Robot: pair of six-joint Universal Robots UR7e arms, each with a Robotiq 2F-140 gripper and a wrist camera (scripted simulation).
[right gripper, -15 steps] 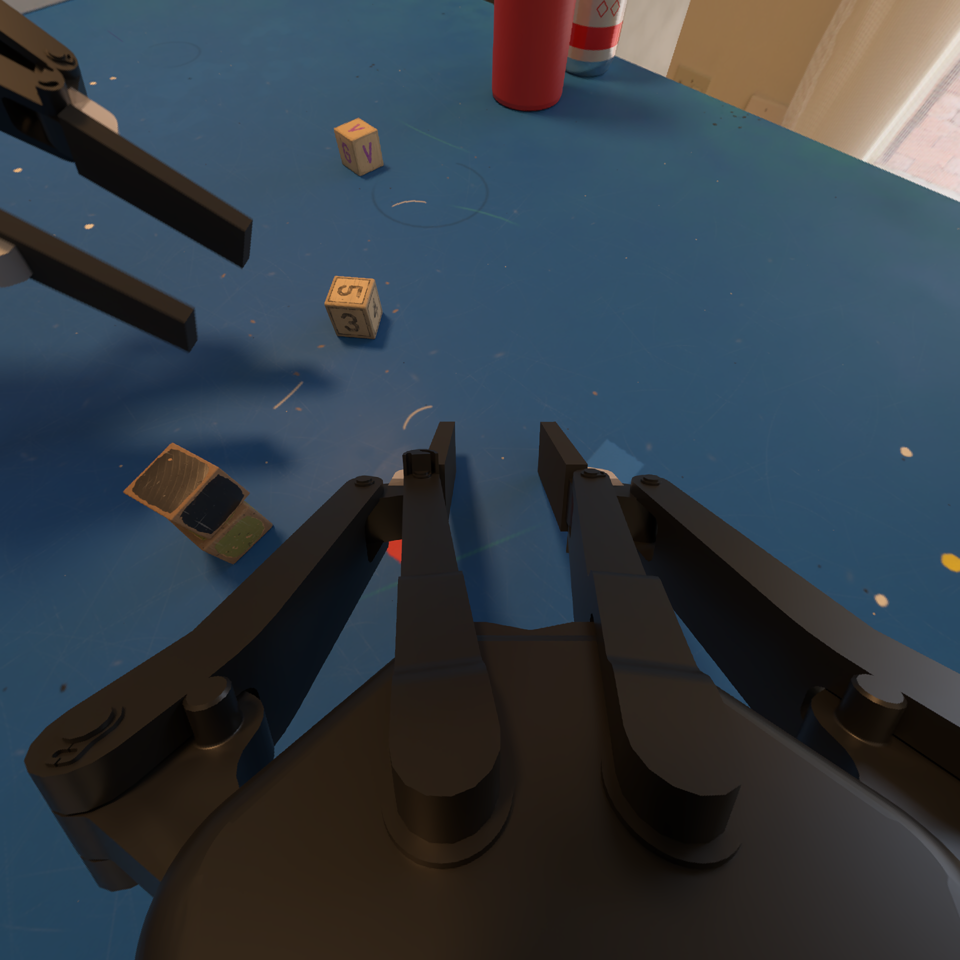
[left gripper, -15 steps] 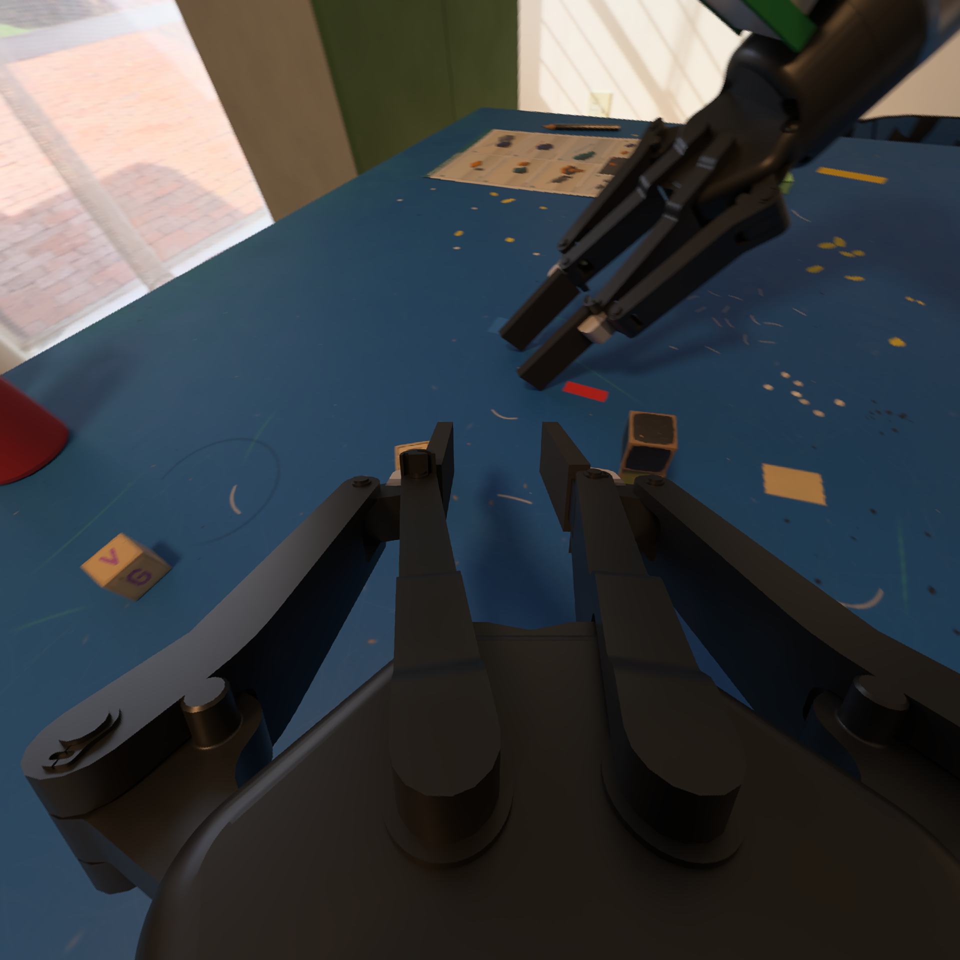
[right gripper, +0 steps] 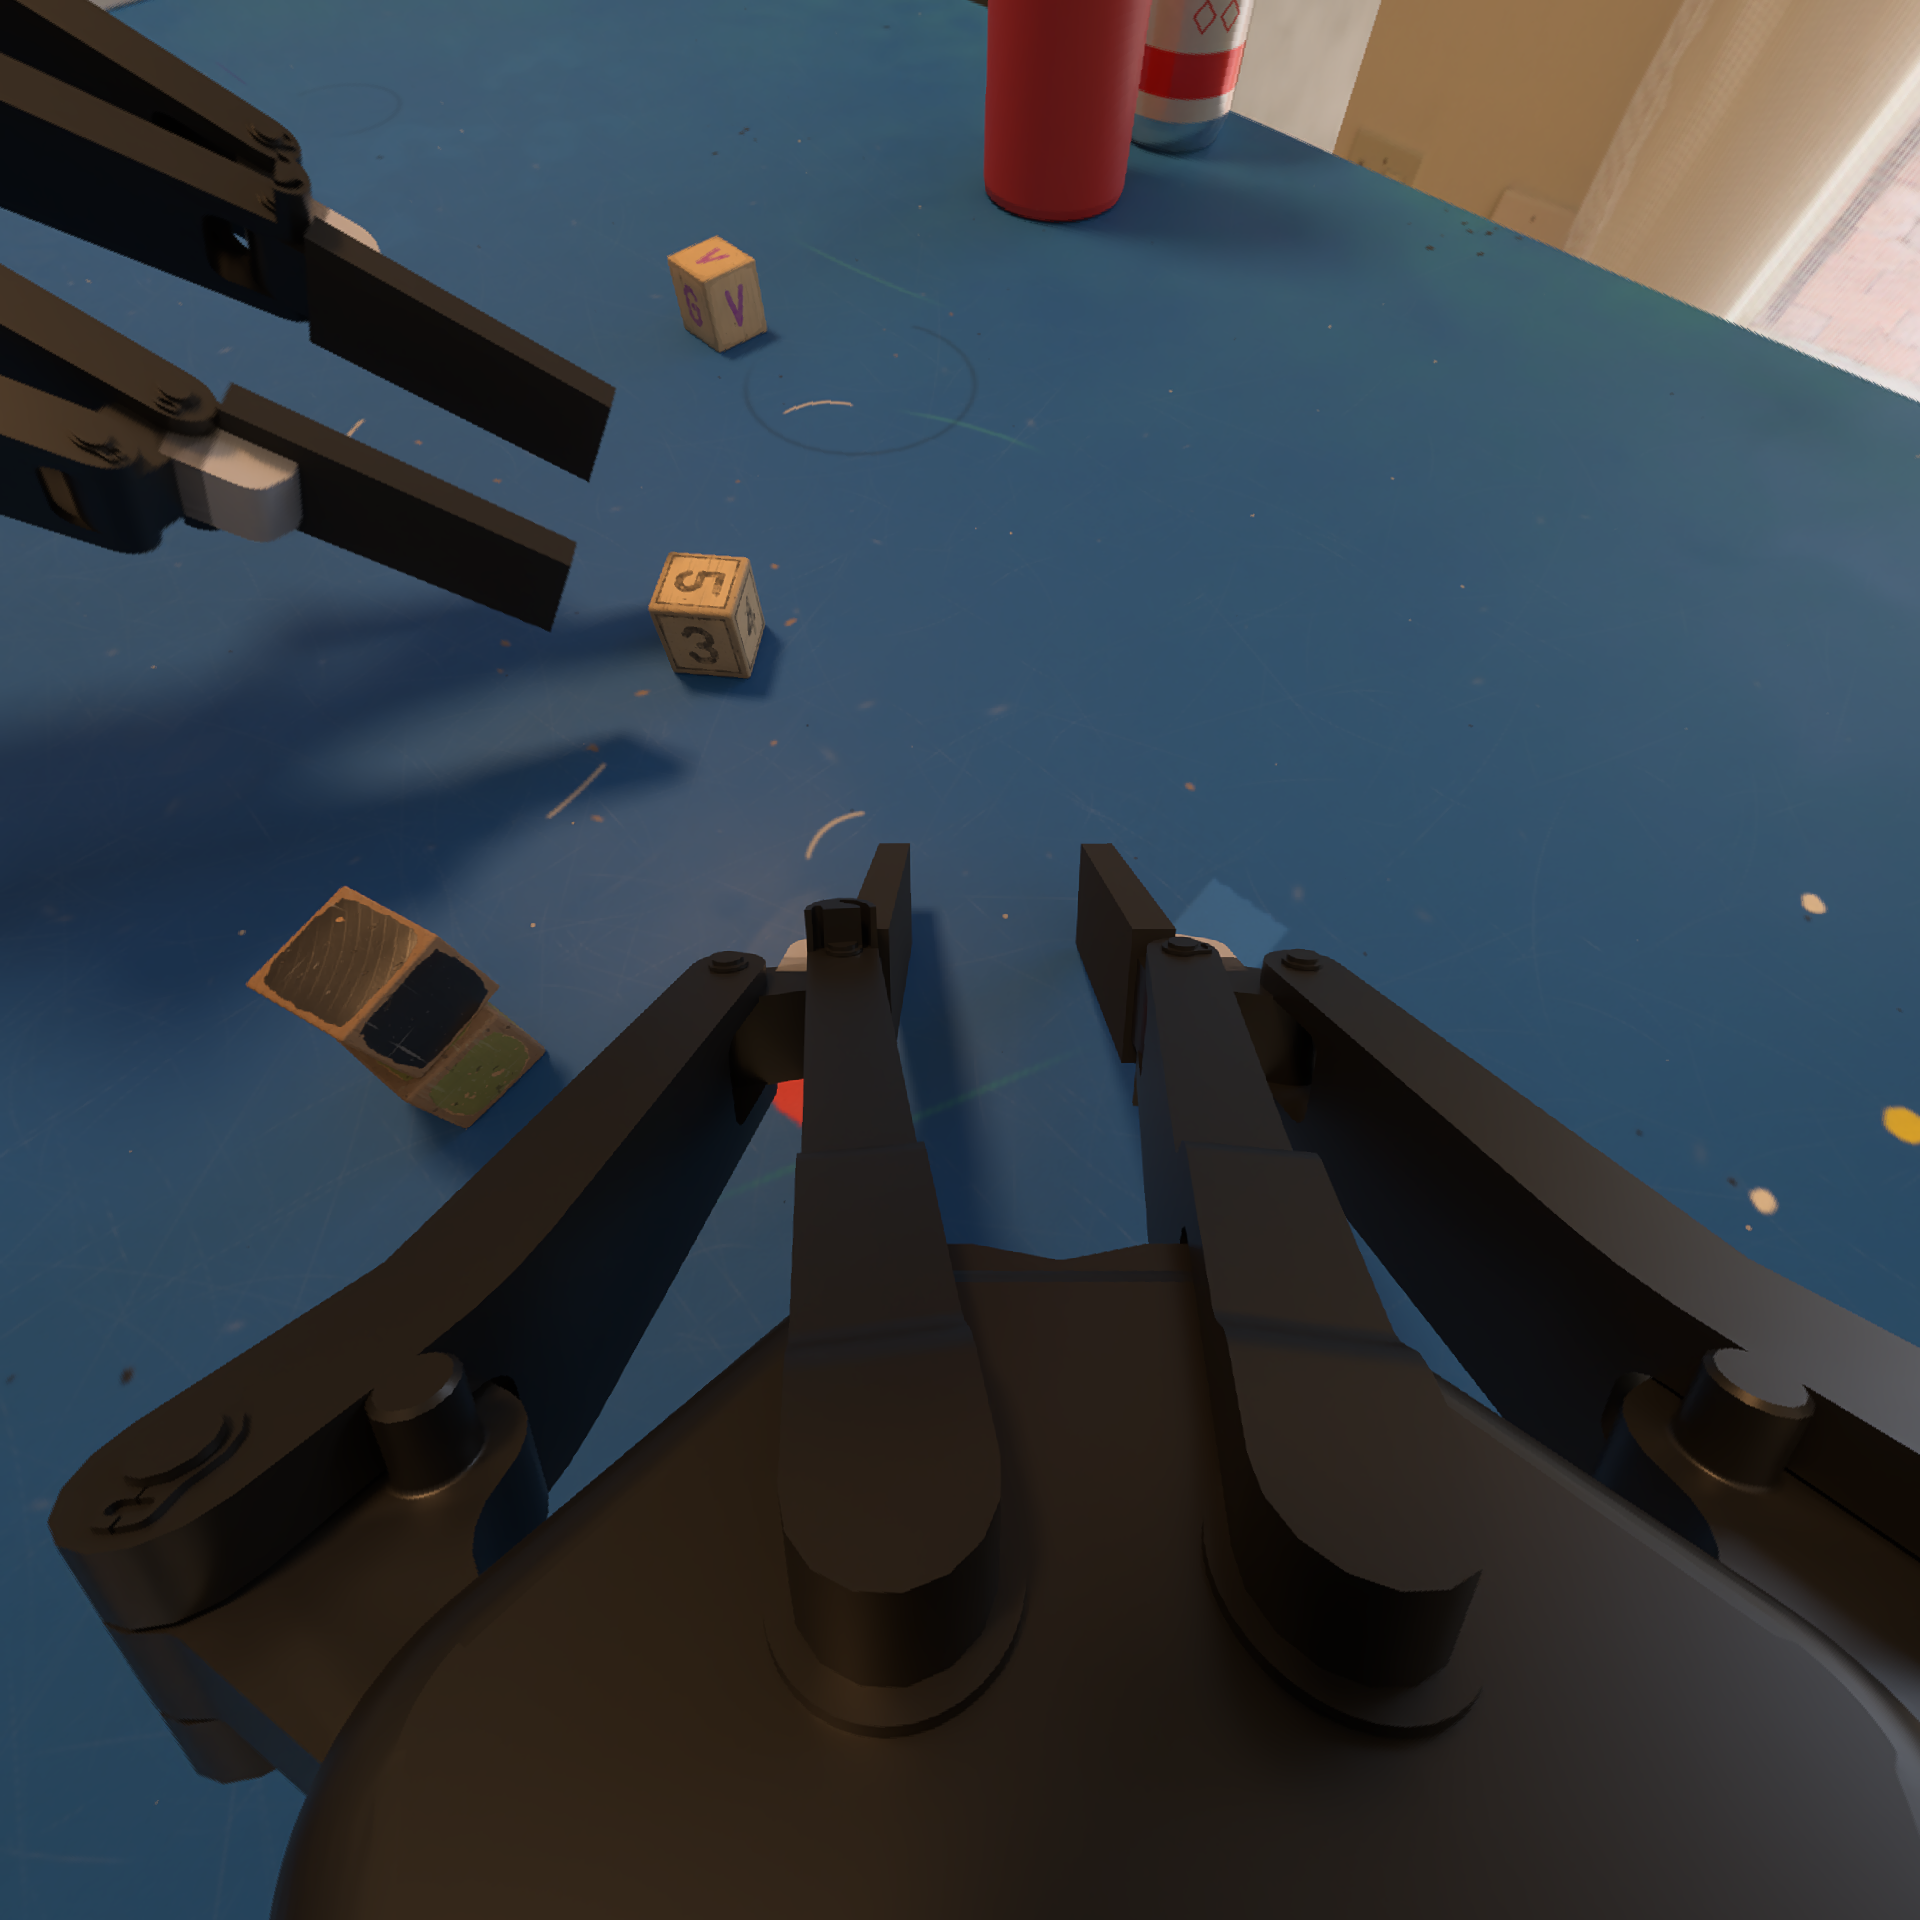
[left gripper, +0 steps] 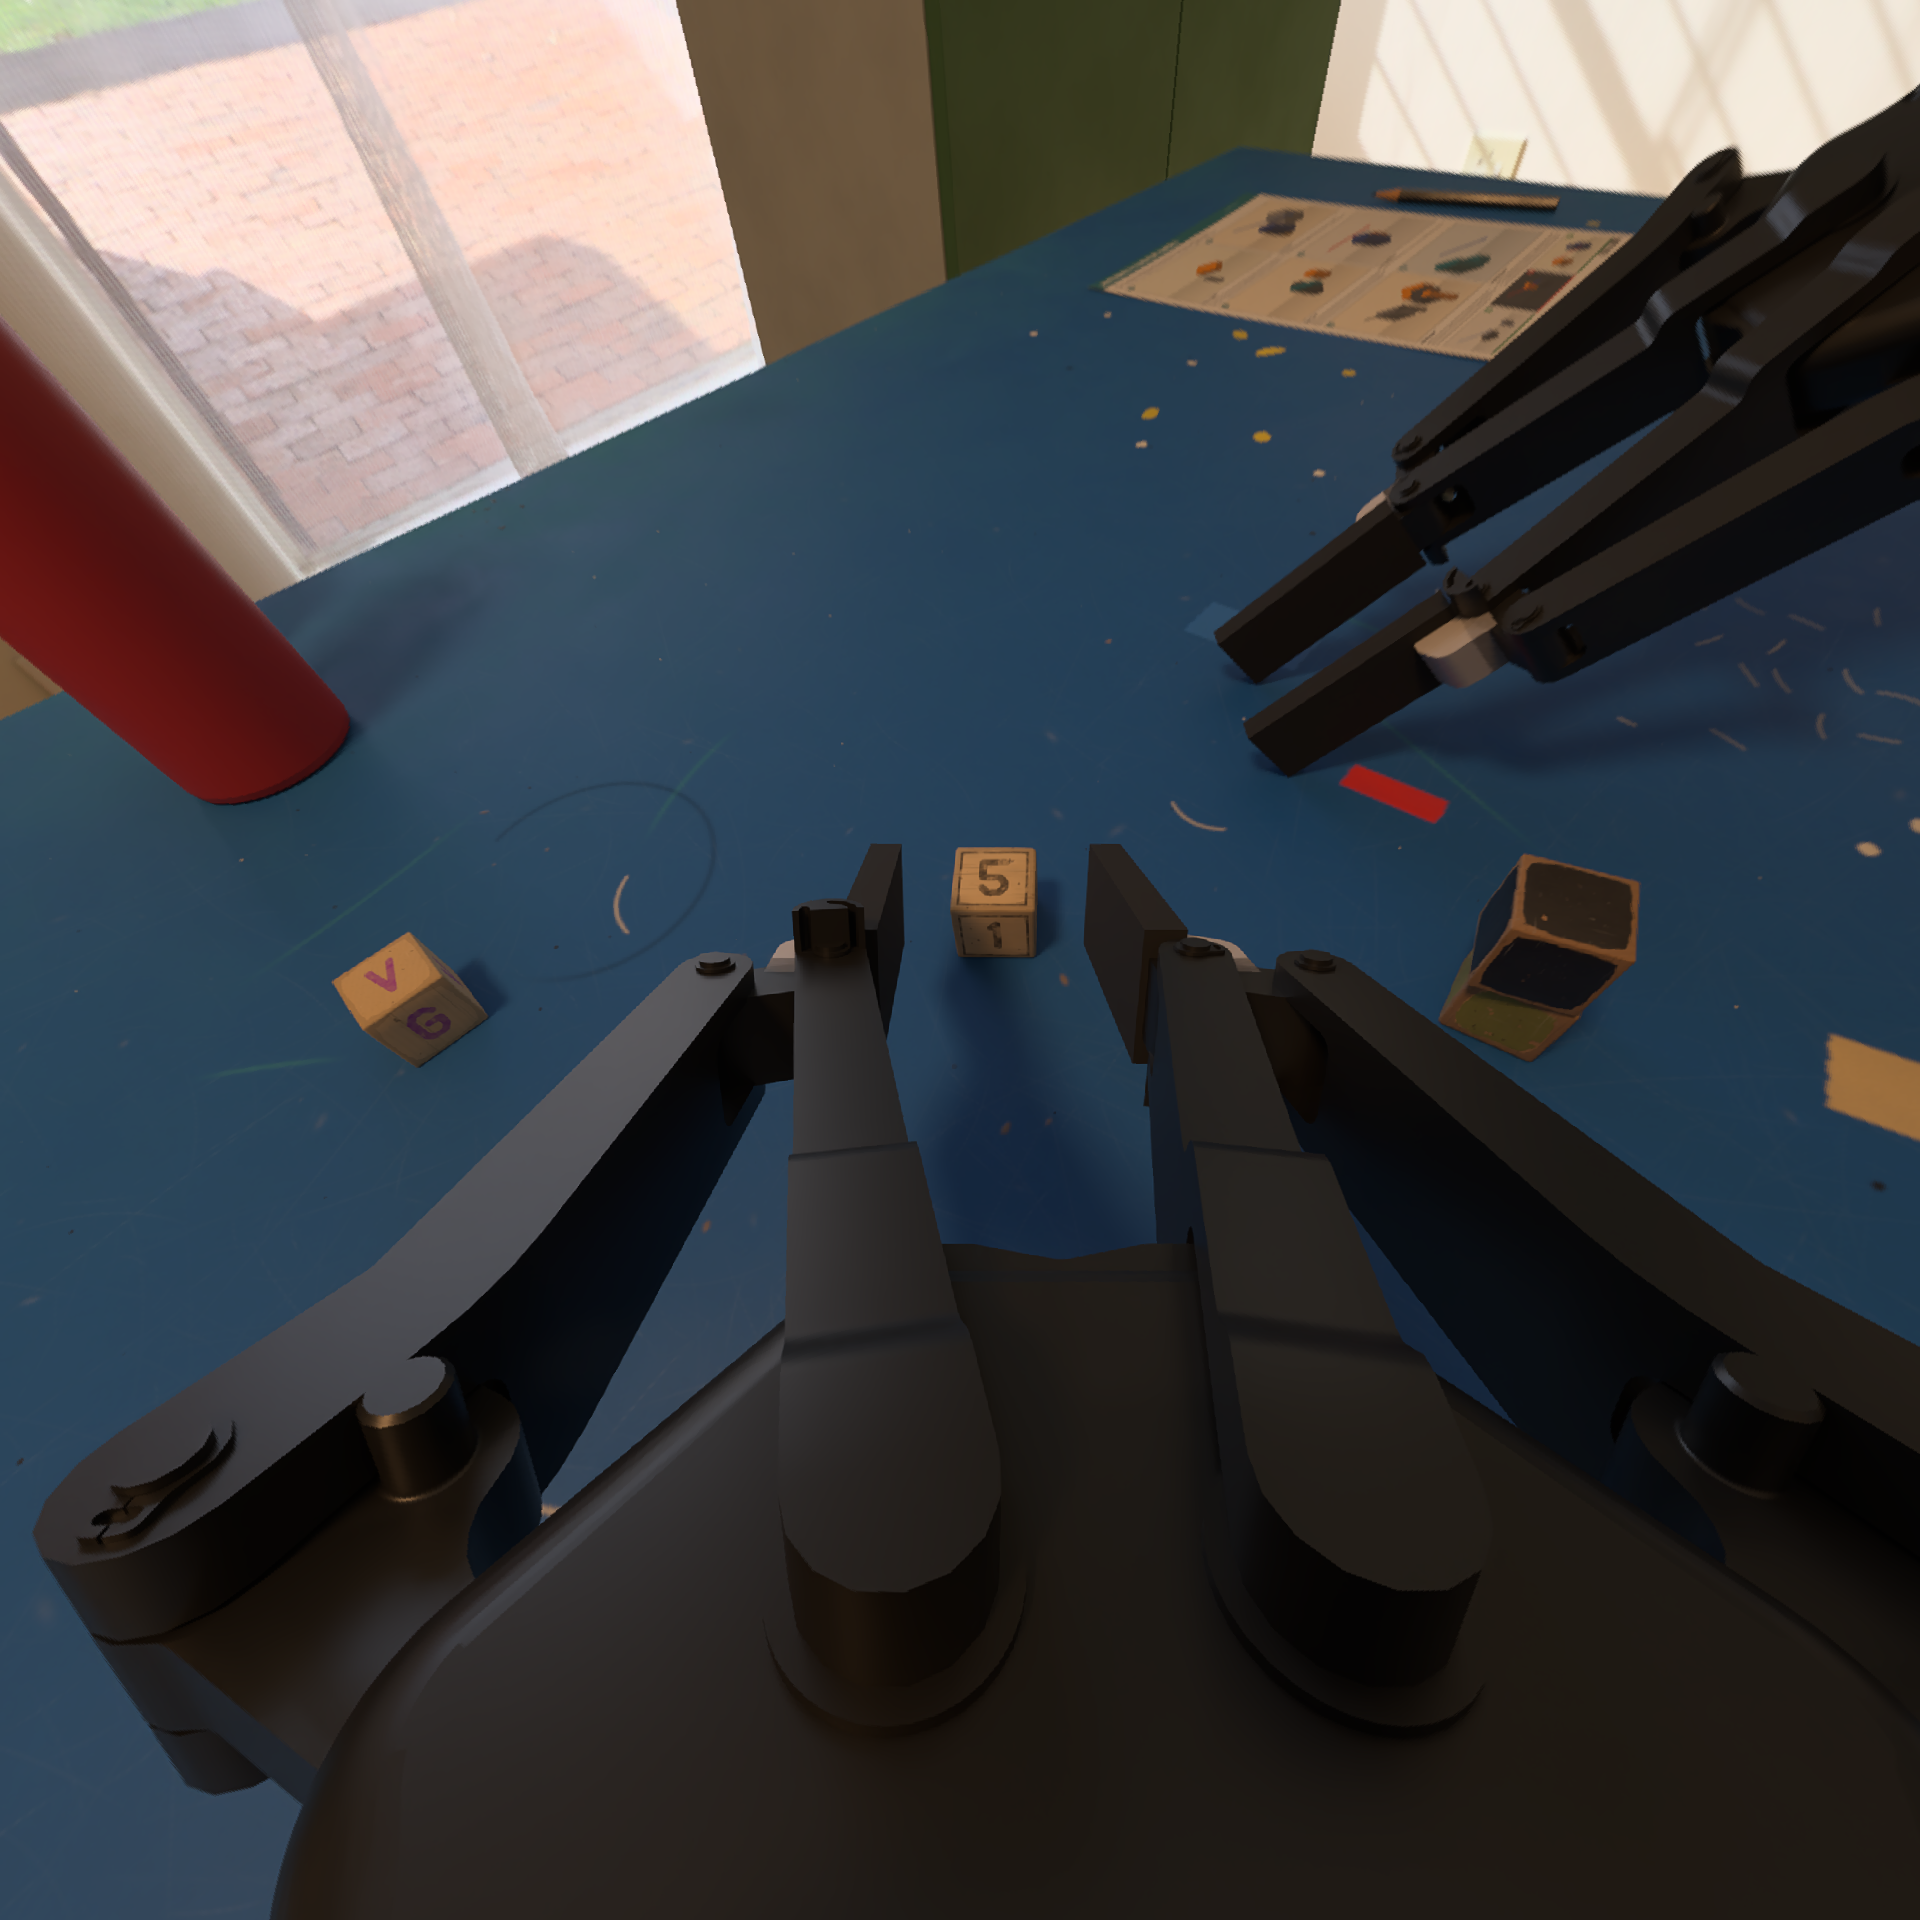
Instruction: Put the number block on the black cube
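The number block [left gripper: 994,902], a small wooden cube, sits on the blue table [left gripper: 831,623]. It is framed between the fingers of my left gripper [left gripper: 994,878], which is open and empty. In the right wrist view the block [right gripper: 707,613] lies just beyond the tips of the left gripper [right gripper: 577,509], apart from them. The black cube [left gripper: 1548,951], wooden-edged and on top of a green one, rests to the block's right and also shows in the right wrist view [right gripper: 405,997]. My right gripper [right gripper: 994,894] is open and empty over bare table; it also shows in the left wrist view [left gripper: 1257,696].
A wooden letter block [left gripper: 408,997] lies left of the number block. A red cylinder [left gripper: 156,623] stands far left, with a red-and-white can [right gripper: 1190,73] behind it. A printed sheet [left gripper: 1371,275] and a pencil [left gripper: 1465,197] lie at the far edge. Red tape [left gripper: 1392,793] lies near the right gripper.
My left gripper has swung left, so the number block, earlier mostly hidden behind its left finger, is now centred between the fingers. The right gripper has barely moved.
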